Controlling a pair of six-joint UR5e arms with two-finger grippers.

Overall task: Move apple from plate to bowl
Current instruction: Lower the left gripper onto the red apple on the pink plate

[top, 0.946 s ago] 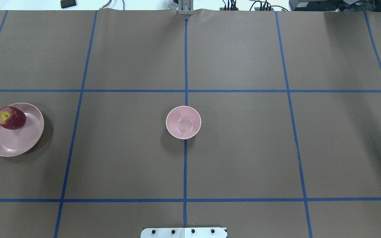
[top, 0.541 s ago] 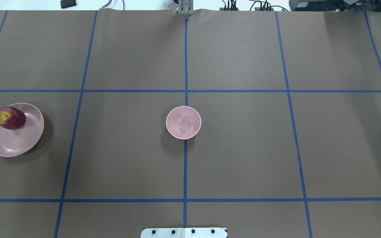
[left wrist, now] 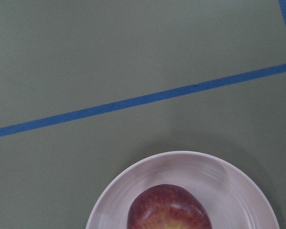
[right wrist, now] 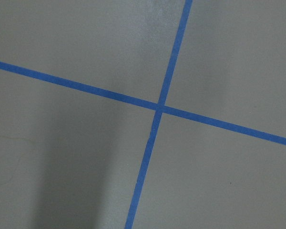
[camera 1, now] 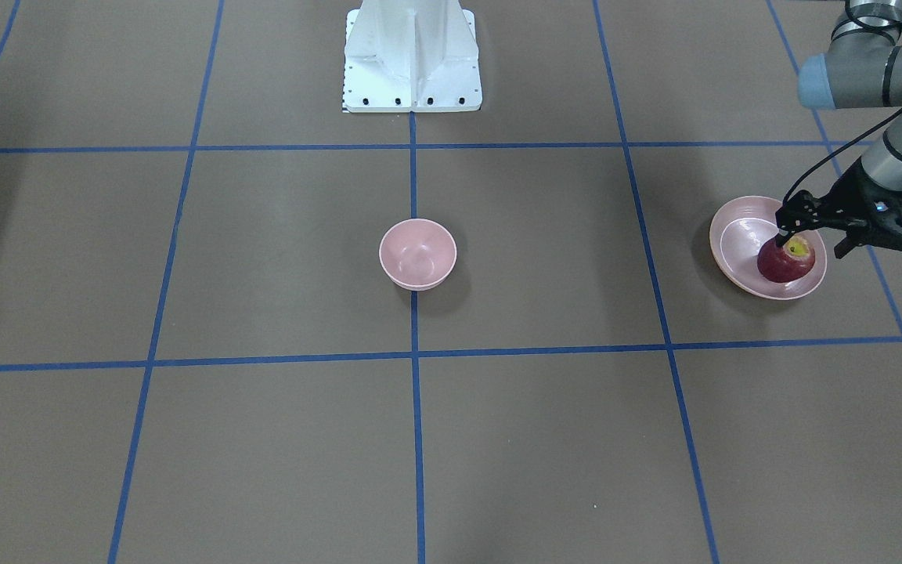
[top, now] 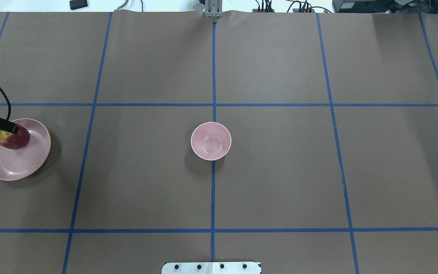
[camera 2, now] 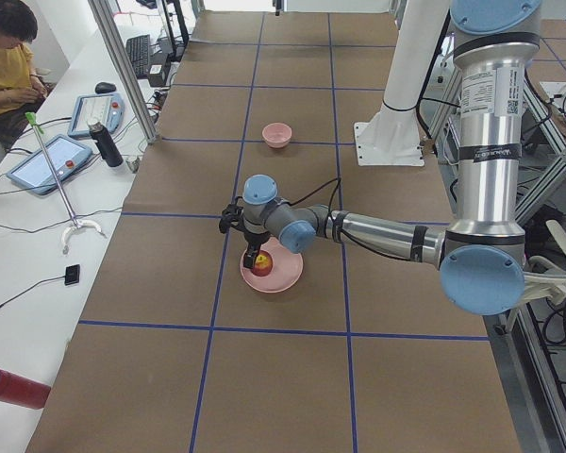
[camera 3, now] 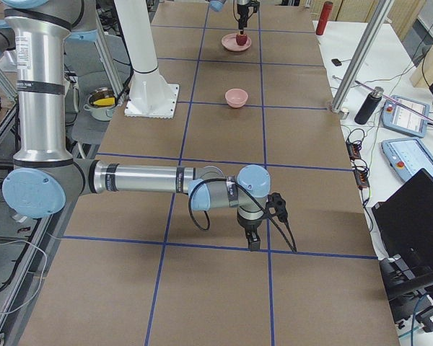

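Since half a second ago, the left gripper (camera 1: 812,240) has swung in over the apple (camera 1: 789,263).
Its fingers are spread wide above the fruit, gripping nothing; the apple sits on the plate (camera 1: 735,244), toward the rim farther from the robot. Well apart, at the middle of the table (camera 1: 561,439), stands the bowl (camera 1: 417,252). Whether the right gripper (camera 3: 253,238) is parted or closed cannot be told.
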